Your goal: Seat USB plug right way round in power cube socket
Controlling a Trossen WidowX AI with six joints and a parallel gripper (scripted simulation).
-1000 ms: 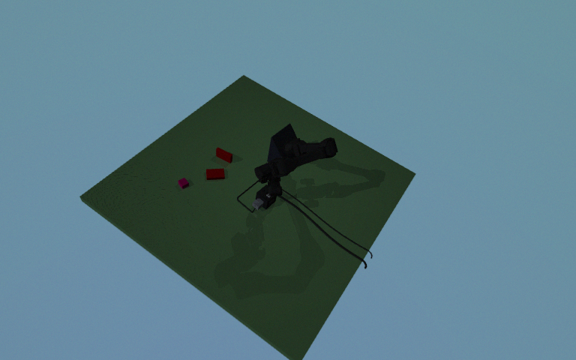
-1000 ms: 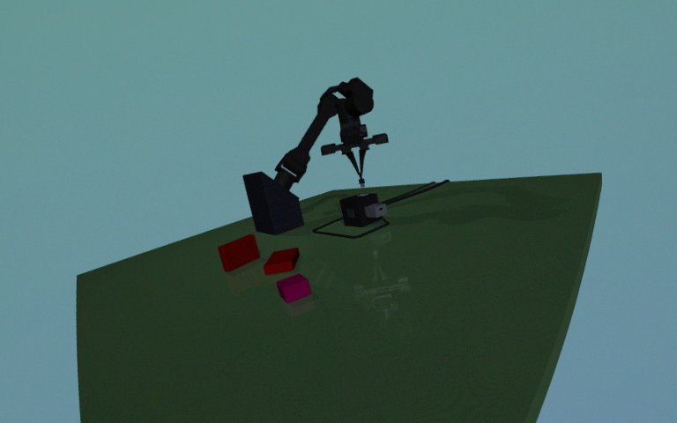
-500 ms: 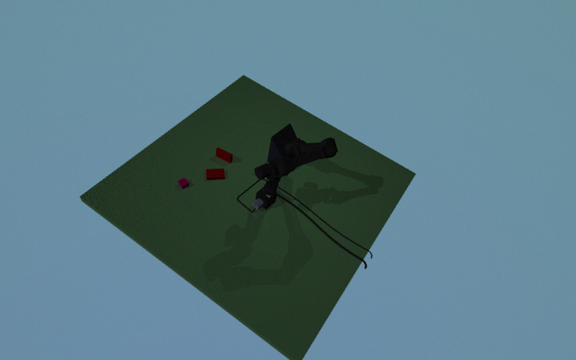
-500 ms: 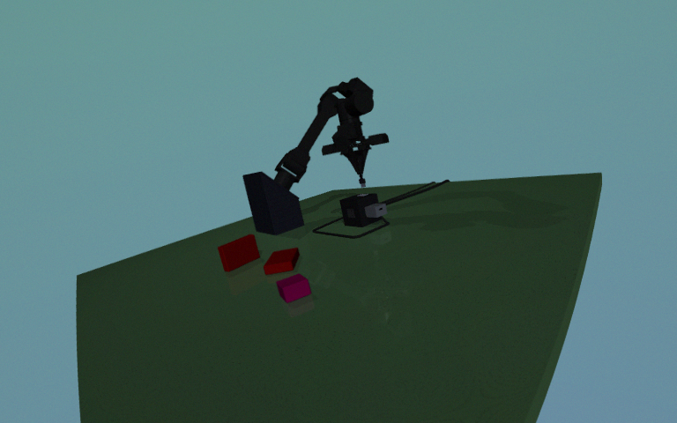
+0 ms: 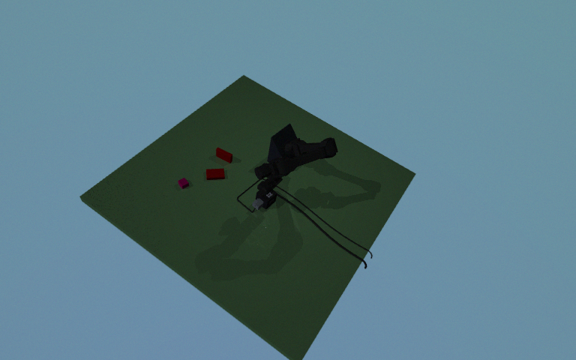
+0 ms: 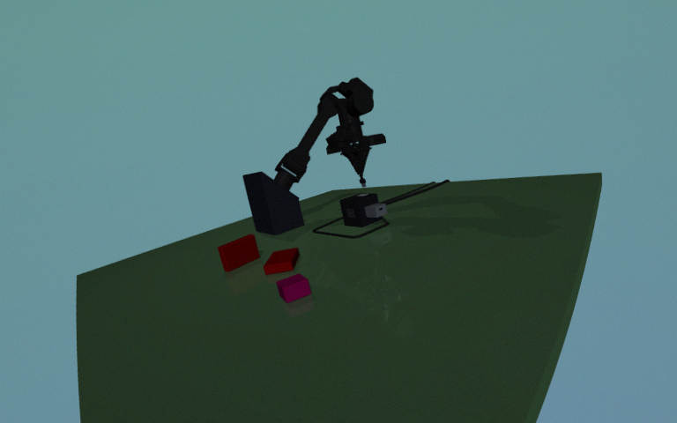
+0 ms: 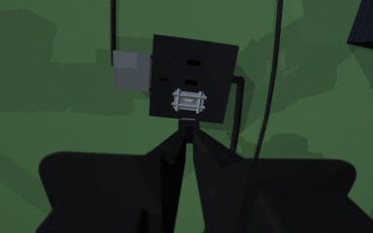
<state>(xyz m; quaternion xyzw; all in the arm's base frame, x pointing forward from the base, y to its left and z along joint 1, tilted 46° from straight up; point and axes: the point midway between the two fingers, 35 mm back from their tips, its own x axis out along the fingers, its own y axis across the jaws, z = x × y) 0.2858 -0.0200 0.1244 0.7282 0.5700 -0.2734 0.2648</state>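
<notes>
Plug is hanging from the gripper, whose fingers are closing on it; its metal tip is pointing down, apart from the socket atop the power cube. In the exterior view, the cube is sitting right of the arm's base, with red blocks lying nearer on the left. The job is seemingly reaching realignment; the next move is calling for confirming the flipped orientation, centring over the socket, then pressing straight down before releasing.
</notes>
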